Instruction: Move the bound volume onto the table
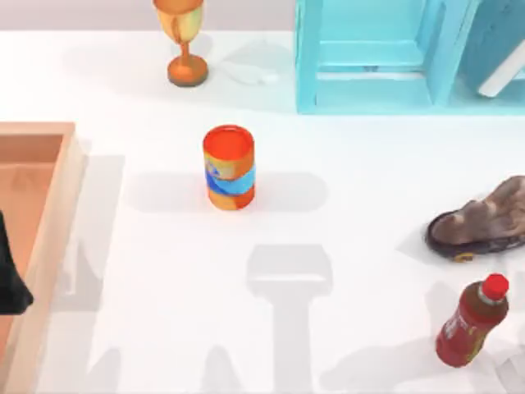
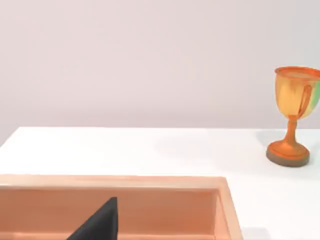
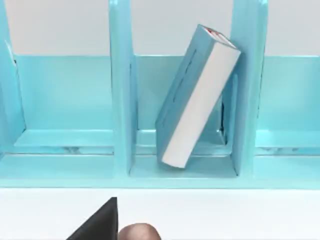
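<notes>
The bound volume (image 3: 197,95), a teal-blue book with white page edges, leans tilted in the middle compartment of the light cyan shelf unit (image 3: 122,100). Seen from above, the book (image 1: 495,37) is at the back right corner, inside the shelf unit (image 1: 369,57). A dark part of my right gripper (image 3: 100,222) shows low in the right wrist view, in front of the shelf and well short of the book. My left gripper (image 1: 10,279) hangs over the wooden tray (image 1: 49,213) at the left edge, and its dark tip (image 2: 100,225) shows over the tray (image 2: 150,182). The white table (image 1: 328,271) spreads below.
An orange can (image 1: 229,167) stands mid-table. A golden goblet (image 1: 182,37) is at the back, also seen in the left wrist view (image 2: 294,115). A brown shoe (image 1: 484,217) and a red bottle (image 1: 473,322) sit at the right, in front of the shelf.
</notes>
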### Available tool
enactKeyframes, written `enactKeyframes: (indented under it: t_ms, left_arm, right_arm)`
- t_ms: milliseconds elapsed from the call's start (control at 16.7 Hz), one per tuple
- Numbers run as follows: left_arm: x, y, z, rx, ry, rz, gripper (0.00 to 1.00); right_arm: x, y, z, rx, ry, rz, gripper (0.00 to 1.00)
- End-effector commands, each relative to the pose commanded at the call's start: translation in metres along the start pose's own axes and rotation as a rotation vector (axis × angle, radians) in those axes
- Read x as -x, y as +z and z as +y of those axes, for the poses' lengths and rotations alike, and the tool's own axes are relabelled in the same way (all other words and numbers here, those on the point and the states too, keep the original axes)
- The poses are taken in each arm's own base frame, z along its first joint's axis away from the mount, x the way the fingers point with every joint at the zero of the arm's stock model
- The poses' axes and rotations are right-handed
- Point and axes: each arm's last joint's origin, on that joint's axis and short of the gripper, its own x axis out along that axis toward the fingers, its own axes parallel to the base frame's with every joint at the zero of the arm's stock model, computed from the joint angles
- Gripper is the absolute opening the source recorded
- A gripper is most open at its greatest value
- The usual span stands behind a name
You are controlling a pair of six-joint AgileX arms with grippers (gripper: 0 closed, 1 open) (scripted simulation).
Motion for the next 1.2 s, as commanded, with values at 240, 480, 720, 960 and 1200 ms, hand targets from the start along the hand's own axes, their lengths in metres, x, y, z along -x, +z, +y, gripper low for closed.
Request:
enactKeyframes:
  t_ms: [240, 480, 720, 960, 1200]
  left_arm:
    - [0.0, 0.0, 0.0, 0.0, 0.0, 0.0, 1.0]
    - [0.0, 0.0, 0.0, 0.0, 0.0, 0.0, 1.0]
    - [0.0, 0.0, 0.0, 0.0, 0.0, 0.0, 1.0]
    - [0.0, 0.0, 0.0, 0.0, 0.0, 0.0, 1.0]
    - [0.0, 0.0, 0.0, 0.0, 0.0, 0.0, 1.0]
  right_arm:
    - [-0.001, 0.005, 0.0, -0.004, -0.002, -0.011, 1.0]
    - [-0.012, 0.032, -0.001, -0.031, -0.009, -0.055, 1.0]
    - [-0.047, 0.064, -0.003, -0.081, -0.016, -0.075, 1.0]
    - [-0.112, 0.073, -0.008, -0.151, -0.02, -0.062, 1.0]
    - [-0.187, 0.043, -0.014, -0.233, -0.018, -0.03, 1.0]
